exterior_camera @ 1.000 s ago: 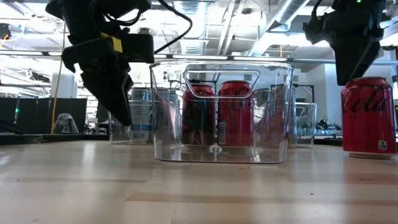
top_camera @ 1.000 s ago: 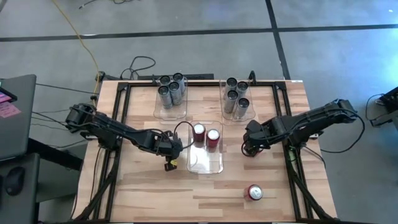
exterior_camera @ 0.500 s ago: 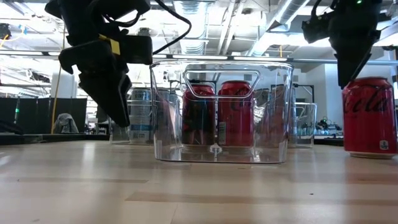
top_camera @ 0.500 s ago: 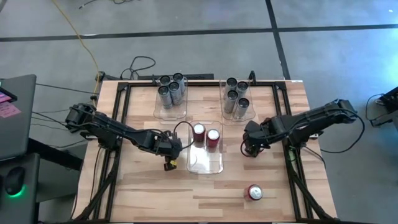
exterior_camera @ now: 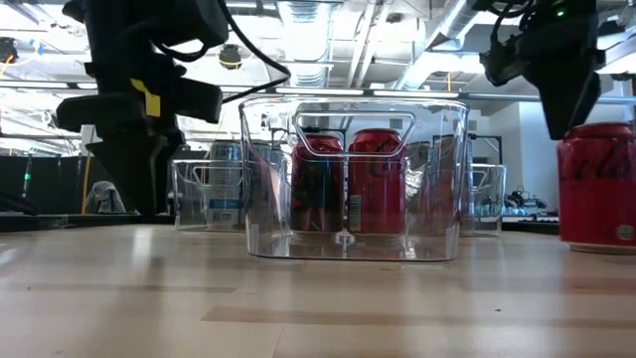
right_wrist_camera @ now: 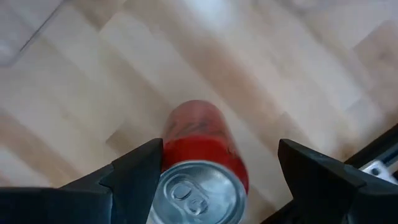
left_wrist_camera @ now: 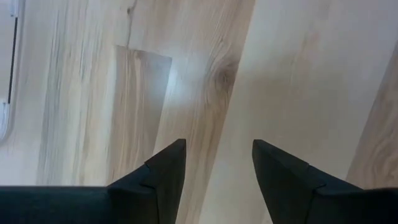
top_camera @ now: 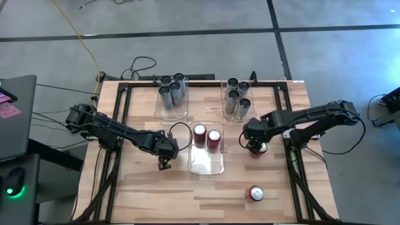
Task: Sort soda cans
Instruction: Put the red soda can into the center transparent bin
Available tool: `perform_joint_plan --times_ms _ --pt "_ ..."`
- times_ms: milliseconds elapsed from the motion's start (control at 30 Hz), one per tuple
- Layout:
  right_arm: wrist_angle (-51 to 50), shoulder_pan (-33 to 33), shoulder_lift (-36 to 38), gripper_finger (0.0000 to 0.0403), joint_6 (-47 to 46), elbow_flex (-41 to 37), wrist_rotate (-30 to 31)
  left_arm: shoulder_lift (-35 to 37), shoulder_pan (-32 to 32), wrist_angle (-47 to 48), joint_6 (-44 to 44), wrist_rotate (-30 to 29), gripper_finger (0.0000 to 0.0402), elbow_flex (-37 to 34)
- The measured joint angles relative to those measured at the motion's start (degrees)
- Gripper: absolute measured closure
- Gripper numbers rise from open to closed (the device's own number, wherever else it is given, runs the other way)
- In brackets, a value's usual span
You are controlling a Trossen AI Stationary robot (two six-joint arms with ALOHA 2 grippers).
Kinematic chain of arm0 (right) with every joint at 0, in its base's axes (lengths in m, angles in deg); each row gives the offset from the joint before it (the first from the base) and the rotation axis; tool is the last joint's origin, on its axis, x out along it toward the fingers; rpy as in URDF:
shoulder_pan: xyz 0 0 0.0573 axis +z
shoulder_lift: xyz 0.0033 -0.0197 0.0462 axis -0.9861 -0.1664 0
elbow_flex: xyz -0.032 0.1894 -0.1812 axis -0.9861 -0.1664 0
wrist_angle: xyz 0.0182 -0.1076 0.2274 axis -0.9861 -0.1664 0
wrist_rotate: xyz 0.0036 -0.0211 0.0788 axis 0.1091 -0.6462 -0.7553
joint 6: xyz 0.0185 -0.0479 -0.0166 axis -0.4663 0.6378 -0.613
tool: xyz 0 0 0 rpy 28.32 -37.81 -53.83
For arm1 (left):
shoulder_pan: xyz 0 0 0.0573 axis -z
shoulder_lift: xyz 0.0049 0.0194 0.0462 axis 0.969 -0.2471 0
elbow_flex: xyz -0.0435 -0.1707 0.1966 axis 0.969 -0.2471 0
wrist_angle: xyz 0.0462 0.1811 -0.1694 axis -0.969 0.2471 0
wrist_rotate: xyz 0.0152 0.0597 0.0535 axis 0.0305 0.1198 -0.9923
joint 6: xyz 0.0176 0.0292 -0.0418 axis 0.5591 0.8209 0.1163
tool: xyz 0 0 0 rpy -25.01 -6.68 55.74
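Red can [right_wrist_camera: 200,163] between parted right fingers [right_wrist_camera: 134,177]

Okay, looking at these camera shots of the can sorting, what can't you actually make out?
- Red can under the right pincer: high view, mostly hidden by the arm.
- Rear silver cans: low view, blurred behind clear bins.
- Front red can: low view, cut off by the edge.
- Left pincer: wrist view shows only bare table and a clear bin's edge.
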Motion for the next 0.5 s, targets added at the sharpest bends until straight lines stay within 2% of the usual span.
perform_joint_plan --times_ms 267,500 --pt "0.06 2.50 0.00 0.0066 0.14 -0.02 -1.51 0.00 -0.04 -0.61 -0.08 -0.45 0.0219 0.00" --pt "0.97 9.60 0.02 0.0066 -0.98 -2.33 -2.17 0.00 -0.02 -1.49 -0.59 -0.57 0.0219 0.00"
